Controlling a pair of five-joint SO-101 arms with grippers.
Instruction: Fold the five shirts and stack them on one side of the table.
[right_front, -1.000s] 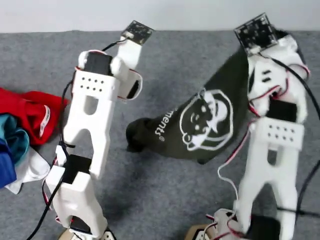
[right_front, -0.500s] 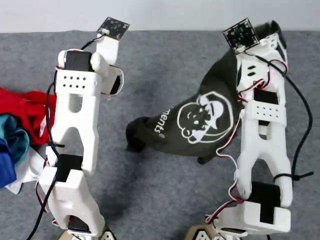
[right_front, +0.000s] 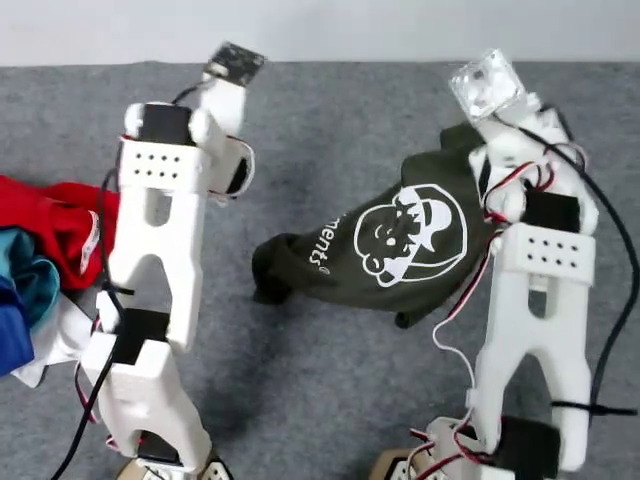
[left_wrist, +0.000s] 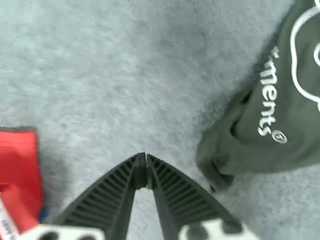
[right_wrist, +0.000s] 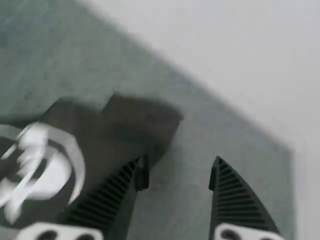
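The soft dark shirt (right_front: 400, 250) lies bunched on the fuzzy grey tabletop (right_front: 340, 130) toward its right edge — right gripper (right_wrist: 177, 167) wide apart, left gripper (left_wrist: 145, 162) pinched together, empty.

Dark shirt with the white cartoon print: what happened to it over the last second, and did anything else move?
The right gripper had a far corner of the dark shirt raised high; now its jaws stand open and the corner has sagged lower, so it seems to have let go. The left gripper, shut and empty, shifted slightly toward the pile of coloured shirts, which stayed put.
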